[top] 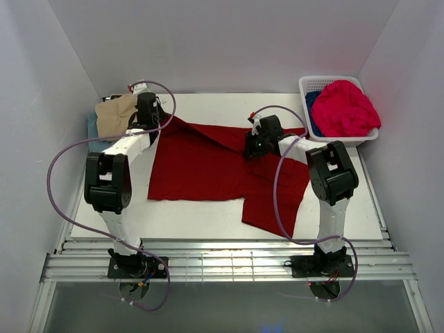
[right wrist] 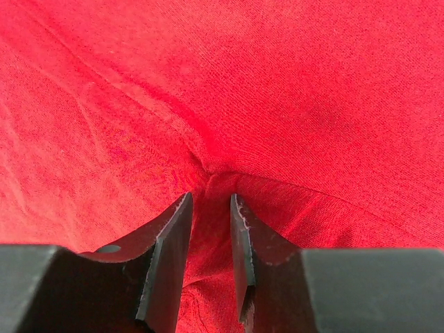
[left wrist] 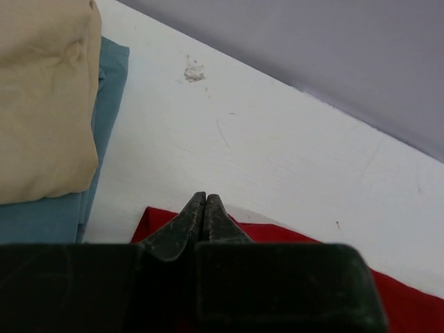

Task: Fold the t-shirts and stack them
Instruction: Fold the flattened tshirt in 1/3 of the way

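Dark red t-shirt [top: 208, 163] corner between closed left fingers [left wrist: 205, 216], fold between right fingers [right wrist: 173, 229].

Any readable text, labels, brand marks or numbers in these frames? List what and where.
None readable in any view.
Dark red t-shirt: plain, no print or tag showing.
Tan t-shirt and light blue t-shirt: plain.
White basket: no label visible.
Arms: no legible markings.

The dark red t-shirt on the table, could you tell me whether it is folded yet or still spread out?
Mostly spread: the dark red t-shirt lies open on the table, only its far edge turned over.
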### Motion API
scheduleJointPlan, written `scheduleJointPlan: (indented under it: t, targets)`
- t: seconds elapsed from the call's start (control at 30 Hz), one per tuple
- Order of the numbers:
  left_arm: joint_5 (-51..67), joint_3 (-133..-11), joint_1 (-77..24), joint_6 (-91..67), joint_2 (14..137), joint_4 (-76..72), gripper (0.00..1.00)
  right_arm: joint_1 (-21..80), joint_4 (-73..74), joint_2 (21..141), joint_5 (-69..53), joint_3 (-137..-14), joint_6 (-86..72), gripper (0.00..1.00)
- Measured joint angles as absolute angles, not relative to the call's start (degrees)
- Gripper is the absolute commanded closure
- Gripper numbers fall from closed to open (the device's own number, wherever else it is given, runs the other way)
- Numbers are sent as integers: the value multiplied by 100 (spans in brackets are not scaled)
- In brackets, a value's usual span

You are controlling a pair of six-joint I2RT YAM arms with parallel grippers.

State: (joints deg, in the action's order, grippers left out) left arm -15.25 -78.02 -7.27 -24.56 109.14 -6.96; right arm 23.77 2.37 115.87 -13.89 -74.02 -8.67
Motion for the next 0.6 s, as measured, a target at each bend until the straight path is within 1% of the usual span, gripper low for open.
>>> scheduleJointPlan:
  t: [0.17, 0.43, 0.47, 0.5, 0.57, 0.6]
  targets:
    - [-1291, -7133, -725, -2639, 10479, -875, 90, 2377, 237, 11587, -1387, -7400, -880, 65]
    - [-1111, -5505, -805, -2987, 10108, -600, 89, 2377, 185, 11572, -1387, -7358, -882, 65]
    - [-1133, -5387, -827, -3004, 10057, -552, 88, 2377, 187, 11570, -1389, -7358, -882, 65]
    - [-1170, -5308, -845, -3024, 10018, -504, 82, 2377, 187, 11570, -1389, -7358, -882, 65]
    - [-1284, -5262, -871, -3046, 9985, -399, 78, 2379, 189, 11563, -1389, -7352, -882, 65]
    - [-1334, -5262, -882, -3063, 9983, -381, 70, 2381, 187, 11555, -1389, -7338, -882, 65]
